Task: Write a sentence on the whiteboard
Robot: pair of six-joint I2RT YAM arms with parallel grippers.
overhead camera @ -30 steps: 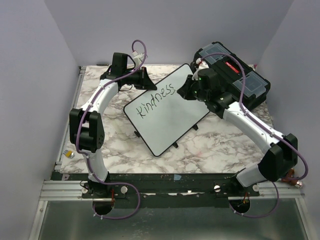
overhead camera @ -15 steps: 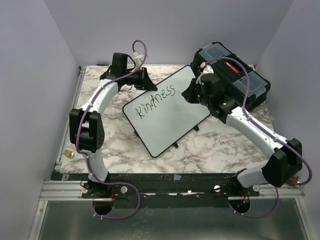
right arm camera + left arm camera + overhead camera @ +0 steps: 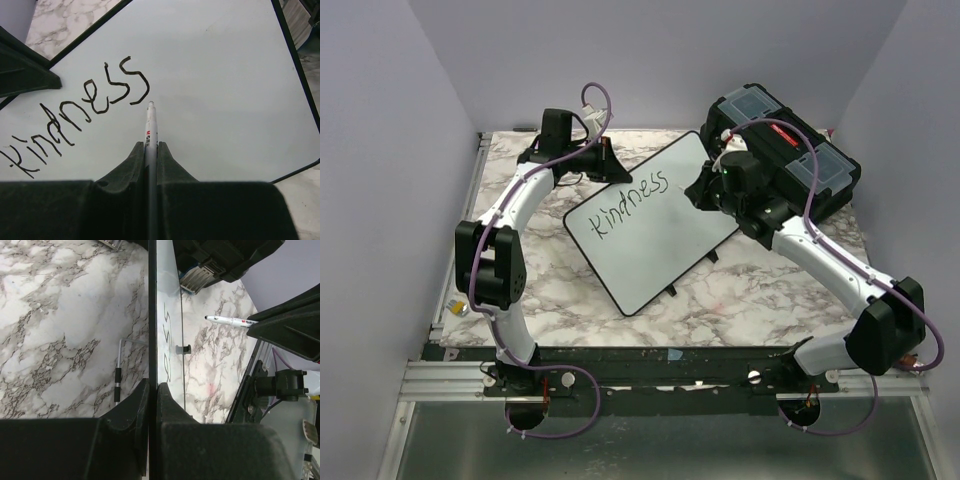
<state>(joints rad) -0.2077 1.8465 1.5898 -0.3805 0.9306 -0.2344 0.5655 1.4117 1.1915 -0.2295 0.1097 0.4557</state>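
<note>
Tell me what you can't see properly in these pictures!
- Marker: in the top view it is lost under the right gripper.
- Word on the whiteboard: unreadable in the left wrist view, where the board is seen edge-on.
- Marker tip: the right wrist view cannot show whether it touches the board.
- Small object at the left edge of the table: too small to name in the top view.

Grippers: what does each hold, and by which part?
The left gripper clamps the whiteboard by its framed edge; the right gripper holds the marker by its barrel.
</note>
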